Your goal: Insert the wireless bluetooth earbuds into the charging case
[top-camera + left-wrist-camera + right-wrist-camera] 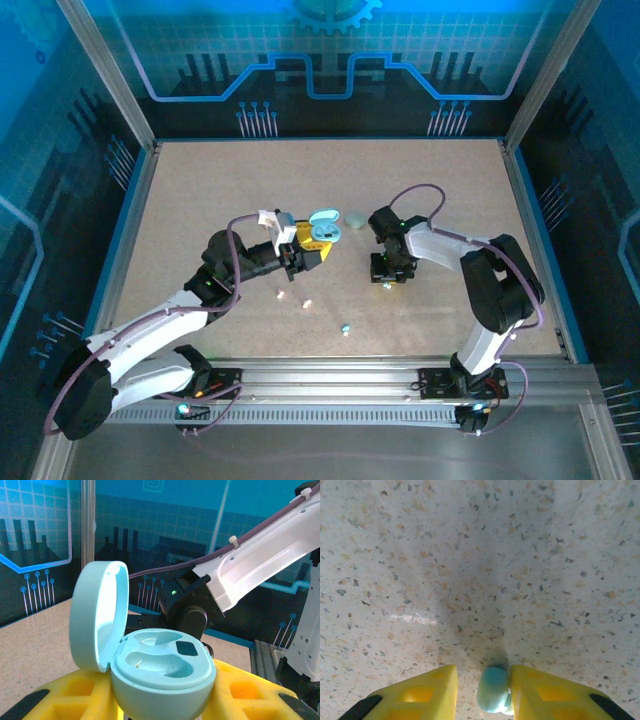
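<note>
My left gripper is shut on the pale teal charging case, held above the table with its lid open. In the left wrist view the case sits between the yellow fingers, lid tipped up to the left, both sockets empty. My right gripper points down at the table. A teal earbud lies between its yellow fingers; the right finger touches it and a gap remains on the left side. Three more small earbuds lie on the table nearer the arms.
A second, closed pale green case rests on the table just right of the held case. The right arm's white link reaches across behind the open case. Metal frame posts and blue walls bound the speckled table.
</note>
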Robot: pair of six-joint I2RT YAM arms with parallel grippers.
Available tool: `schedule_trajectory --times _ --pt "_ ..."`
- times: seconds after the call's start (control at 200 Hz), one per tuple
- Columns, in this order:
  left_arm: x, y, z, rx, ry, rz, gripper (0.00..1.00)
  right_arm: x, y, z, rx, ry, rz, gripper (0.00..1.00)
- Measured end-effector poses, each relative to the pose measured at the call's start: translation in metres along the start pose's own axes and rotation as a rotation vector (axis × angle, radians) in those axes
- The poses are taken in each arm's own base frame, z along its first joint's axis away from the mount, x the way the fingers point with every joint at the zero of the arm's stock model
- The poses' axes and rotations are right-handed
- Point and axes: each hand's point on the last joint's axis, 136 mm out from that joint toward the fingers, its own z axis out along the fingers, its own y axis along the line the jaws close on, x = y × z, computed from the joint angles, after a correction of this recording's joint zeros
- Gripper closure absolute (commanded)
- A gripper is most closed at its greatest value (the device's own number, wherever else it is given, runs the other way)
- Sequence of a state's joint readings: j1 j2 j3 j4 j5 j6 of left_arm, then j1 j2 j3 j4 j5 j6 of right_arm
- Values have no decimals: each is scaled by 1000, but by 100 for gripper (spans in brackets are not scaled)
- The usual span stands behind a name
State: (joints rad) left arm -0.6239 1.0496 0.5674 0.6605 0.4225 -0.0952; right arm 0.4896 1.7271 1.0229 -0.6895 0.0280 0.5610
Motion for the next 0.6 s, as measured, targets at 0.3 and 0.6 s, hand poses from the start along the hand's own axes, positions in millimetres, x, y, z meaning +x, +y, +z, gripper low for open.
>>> schedule_trajectory --times 0.3,0.6 --pt "0 0 0 0 1 -1 73 0 -2 3 20 18 -19 68" --pt "0 0 0 0 1 -1 73 -1 -3 3 31 21 -29 73"
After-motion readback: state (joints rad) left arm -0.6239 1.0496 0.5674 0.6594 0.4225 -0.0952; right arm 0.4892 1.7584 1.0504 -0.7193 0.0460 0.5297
